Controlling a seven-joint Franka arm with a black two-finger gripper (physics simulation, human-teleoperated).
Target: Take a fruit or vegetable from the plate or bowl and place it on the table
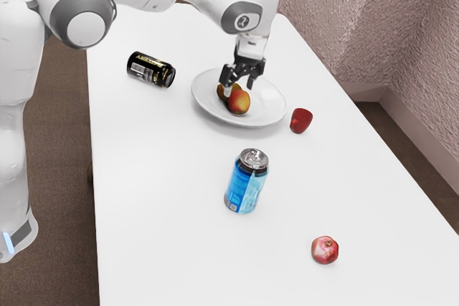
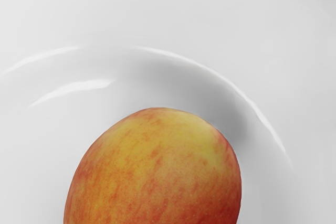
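A: Tool (image 1: 239,89) state?
B: Wide — fingers apart, low over the plate (image 1: 266,98).
A: Fruit?
B: Red-yellow fruit (image 1: 239,102) on the plate, brownish fruit (image 1: 221,92) beside it. Nearer on the counter (image 1: 165,191): blue can (image 1: 244,184). Black can (image 1: 148,69) lies at the exterior view's left.

The hand (image 1: 239,87) points down, its fingers (image 1: 249,84) apart.

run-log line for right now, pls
gripper open, over plate | red-yellow fruit on plate, unlifted | black can on its side | blue can upright
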